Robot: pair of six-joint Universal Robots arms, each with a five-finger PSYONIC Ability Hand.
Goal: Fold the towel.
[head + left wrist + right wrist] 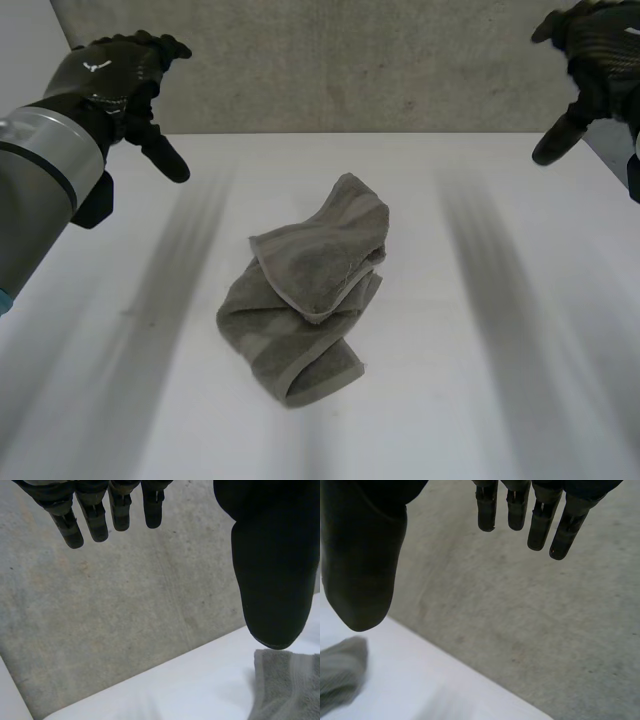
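While the soft grey cloth towel [305, 290] lies in a bunched heap in the middle of the flat white table [500, 400], both hands hang up in the air, well apart from it. The towel is not flat and not neat. One part lies doubled over another part, and the edges do not line up. It looks more dropped than folded.

The robot's black left hand [110, 80] is near the far left side of the table, in front of the rough grey wall [350, 60]. Its fingers [100, 515] are straight and spread away from the thumb, and it holds nothing. The left wrist view shows a bit of the towel past the thumb tip, but the hand does not touch it.

The black right hand [600, 55] is near the far right side. Its fingers [540, 525] are straight and wide too, and it is empty. The right wrist view shows one end of the towel lying on the table beyond the thumb.

I think the job has hardly begun. No neat fold is made yet. Most likely the towel has to be spread out flat first. Then the hands can take hold of an edge or two corners, bring them over to the other side, and make the edges meet.
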